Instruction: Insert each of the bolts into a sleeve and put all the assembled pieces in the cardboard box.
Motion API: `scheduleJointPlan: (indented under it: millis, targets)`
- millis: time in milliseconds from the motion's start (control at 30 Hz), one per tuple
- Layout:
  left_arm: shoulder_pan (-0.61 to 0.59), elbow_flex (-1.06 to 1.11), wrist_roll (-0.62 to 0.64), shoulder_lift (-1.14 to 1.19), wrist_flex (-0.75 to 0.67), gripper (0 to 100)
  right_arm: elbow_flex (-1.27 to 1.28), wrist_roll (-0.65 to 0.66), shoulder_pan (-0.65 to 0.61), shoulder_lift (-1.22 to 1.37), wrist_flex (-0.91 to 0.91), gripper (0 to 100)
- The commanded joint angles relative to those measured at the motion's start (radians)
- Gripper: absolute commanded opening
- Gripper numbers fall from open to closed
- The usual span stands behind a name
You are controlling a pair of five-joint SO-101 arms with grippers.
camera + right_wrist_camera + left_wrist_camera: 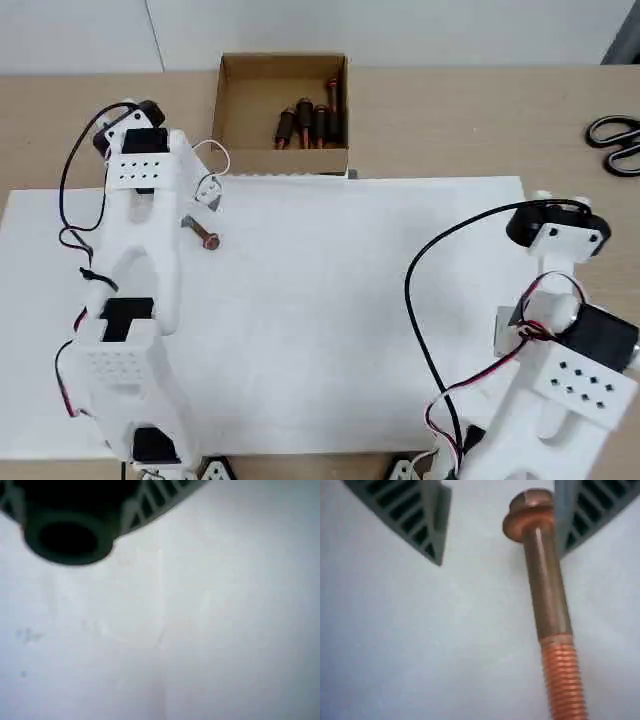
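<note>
Copper bolt (pixel 547 610), white sheet (pixel 330 330), brown cardboard box (pixel 232 100).
The bolt's threaded end is brighter orange than its shank. The left gripper (pixel 499 555) shows grey, ribbed fingers (pixel 415 515). The tabletop (pixel 450 120) is pale wood; pieces (pixel 305 122) in the box are black and copper; the scissors (pixel 615 143) are black, the arms (pixel 150 290) white with black cables (pixel 412 290).

a light wooden table (pixel 450 120) carries a large white sheet (pixel 330 330) over most of its middle. an open brown cardboard box (pixel 222 110) stands on the bare wood, just at the sheet's far edge. 1 pair of black-handled scissors (pixel 610 145) lies on the wood, well apart from the box. 1 copper-coloured metal bolt (pixel 203 234) lies flat on the sheet, near the box.
</note>
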Motion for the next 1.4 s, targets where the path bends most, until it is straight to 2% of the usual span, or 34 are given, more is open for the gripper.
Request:
scheduleJointPlan:
  millis: [0,833,1033,1267,1367]
  targets:
    - [0.005,-0.038,0.006,-0.003,0.008,15,-0.005,-0.008,0.005,-0.016,-0.008,0.4]
    - [-0.037,-0.042,0.026,0.163,0.0,15,-0.005,-0.008,0.005,-0.016,-0.008,0.4]
    - [-0.038,-0.042,0.026,0.213,0.0,0,-0.005,-0.008,0.005,-0.016,-0.008,0.4]
    - [-0.032,-0.074,0.026,0.21,0.015,0,-0.005,-0.008,0.005,-0.016,-0.008,0.4]
    - [-0.032,-0.191,0.026,0.212,0.117,0,-0.005,-0.008,0.005,-0.015,-0.008,0.4]
